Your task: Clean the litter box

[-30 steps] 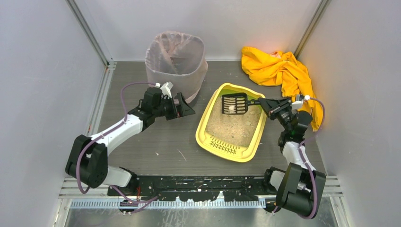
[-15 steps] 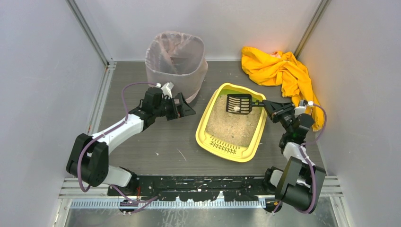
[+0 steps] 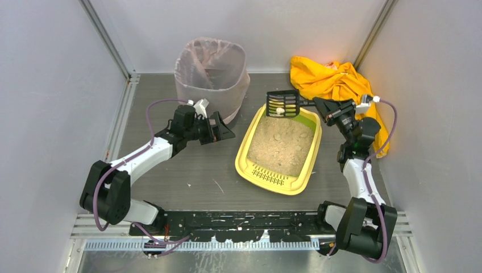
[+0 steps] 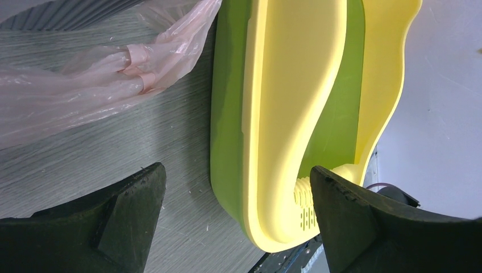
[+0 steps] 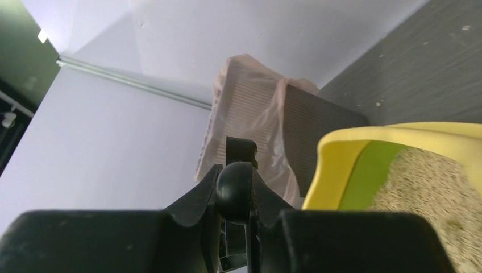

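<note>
The yellow litter box (image 3: 248, 153) with beige litter lies at the table's middle; its green and yellow side fills the left wrist view (image 4: 295, 114). My right gripper (image 3: 319, 105) is shut on the handle of a black slotted scoop (image 3: 282, 104), held in the air over the box's far end with pale clumps in it. The handle's round end shows between the fingers in the right wrist view (image 5: 234, 190). My left gripper (image 3: 227, 131) is open and empty, just left of the box near the bin's foot.
A tall bin lined with a pinkish bag (image 3: 211, 74) stands at the back left, also in the right wrist view (image 5: 250, 125). A crumpled orange cloth (image 3: 335, 85) lies at the back right. Grey walls close in both sides.
My right gripper has lifted the scoop out of the litter and carried it up and toward the box's far end. The left arm has not moved.
</note>
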`<state>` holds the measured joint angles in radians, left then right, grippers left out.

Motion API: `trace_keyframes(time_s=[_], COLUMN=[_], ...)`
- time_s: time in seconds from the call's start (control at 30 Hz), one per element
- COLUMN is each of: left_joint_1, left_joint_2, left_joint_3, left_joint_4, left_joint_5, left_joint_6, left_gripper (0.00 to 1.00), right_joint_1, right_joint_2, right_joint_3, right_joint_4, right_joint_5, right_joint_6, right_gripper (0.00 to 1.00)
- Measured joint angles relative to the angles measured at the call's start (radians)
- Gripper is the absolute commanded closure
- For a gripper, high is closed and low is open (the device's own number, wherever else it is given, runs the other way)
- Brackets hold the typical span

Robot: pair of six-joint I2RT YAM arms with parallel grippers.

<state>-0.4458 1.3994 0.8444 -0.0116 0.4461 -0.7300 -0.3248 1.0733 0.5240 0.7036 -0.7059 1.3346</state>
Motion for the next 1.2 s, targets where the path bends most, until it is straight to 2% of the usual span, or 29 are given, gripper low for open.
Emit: trace_keyframes(time_s=[0.3,0.53,0.9,1.0,1.2], left_joint_1=[0.0,0.0,0.0,0.0,0.0], left_joint_2=[0.0,0.0,-0.001,-0.001,-0.01], left_joint_3=[0.0,0.0,0.0,0.0,0.0], left_joint_4=[-0.001,-0.003,-0.008,-0.008,-0.027], left_joint_5=[0.0,0.0,-0.005,-0.01,-0.028], left_joint_6=[0.0,0.001,0.005,0.006,0.016], left_gripper=[0.04,0.04,0.04,0.04,0.03], right_joint_1=[0.206,0.344,0.518,0.566,0.679], right_joint_2=[0.164,0.359,0.774,0.902,1.061], right_joint_3=[0.268,0.566,1.17,1.342,1.601], right_joint_4=[-0.05,-0.088,-0.18,-0.286,-0.684], right_joint_5=[0.106,0.17,0.187,0.189,0.251], right_joint_6=[-0.036,-0.074,-0.129,-0.2,-0.542], right_gripper=[0.99,0.99,0.99,0.99,0.99])
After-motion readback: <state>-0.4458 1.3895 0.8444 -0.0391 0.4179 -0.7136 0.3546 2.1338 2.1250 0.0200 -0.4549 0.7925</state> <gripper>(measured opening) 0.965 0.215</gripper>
